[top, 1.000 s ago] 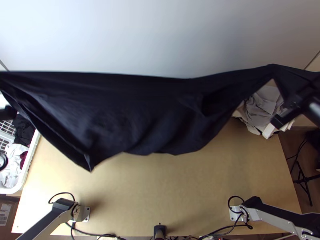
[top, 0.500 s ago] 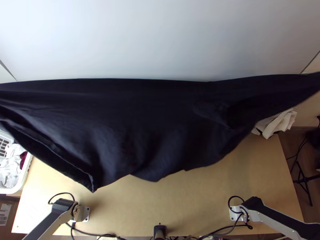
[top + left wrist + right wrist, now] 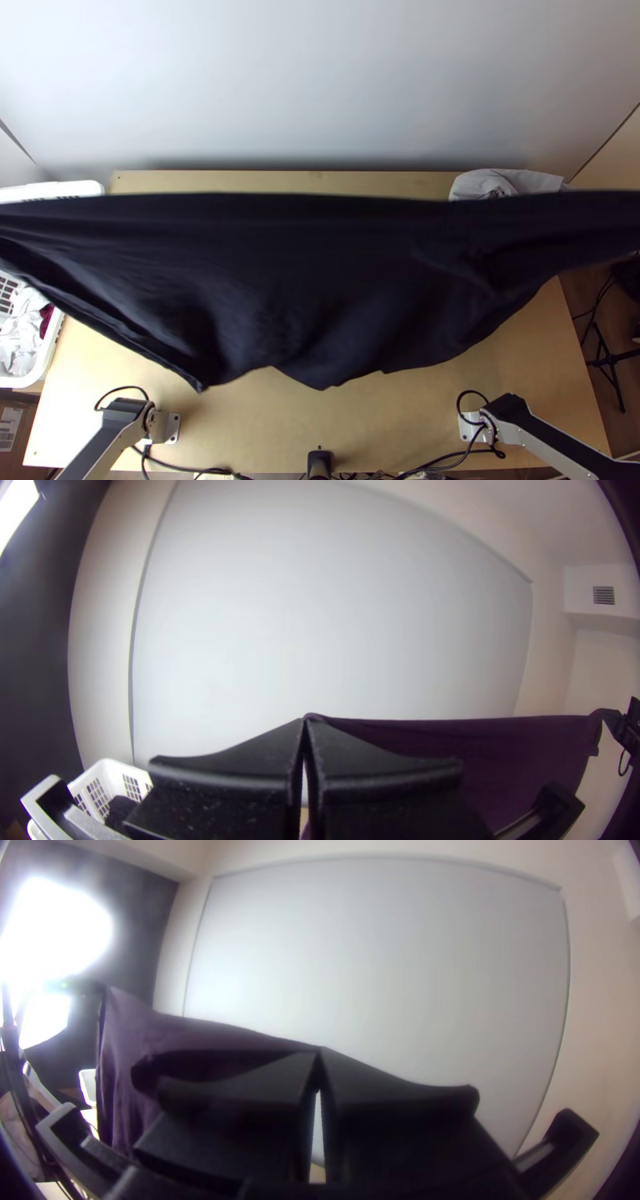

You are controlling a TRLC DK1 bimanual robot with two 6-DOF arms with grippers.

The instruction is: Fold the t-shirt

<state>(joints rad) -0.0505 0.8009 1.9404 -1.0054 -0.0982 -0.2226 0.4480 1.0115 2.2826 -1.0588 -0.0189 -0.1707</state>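
1. T-shirt (image 3: 296, 288): hangs dark and stretched wide above the table (image 3: 384, 428), between the two grippers, with a taut upper edge and an uneven lower one.
2. Left gripper (image 3: 305, 723): pinches one end of that upper edge at the fingertips, fingers pressed together, with cloth running off to one side.
3. Right gripper (image 3: 320, 1052): pinches the opposite end in the same way, with fingertips closed on the fabric.
4. Table: shows pale wood along the near side, below the hanging cloth.
5. White basket (image 3: 38, 372): stands at the table's left side in the top view, holding white and dark-red cloths.
6. Pale cloths (image 3: 508, 182): lie bunched at the far right, partly hidden.
7. Behind: rises a large whitish panel (image 3: 320, 88).
8. Beside the panel: glares a bright light (image 3: 57, 927) in the right wrist view.
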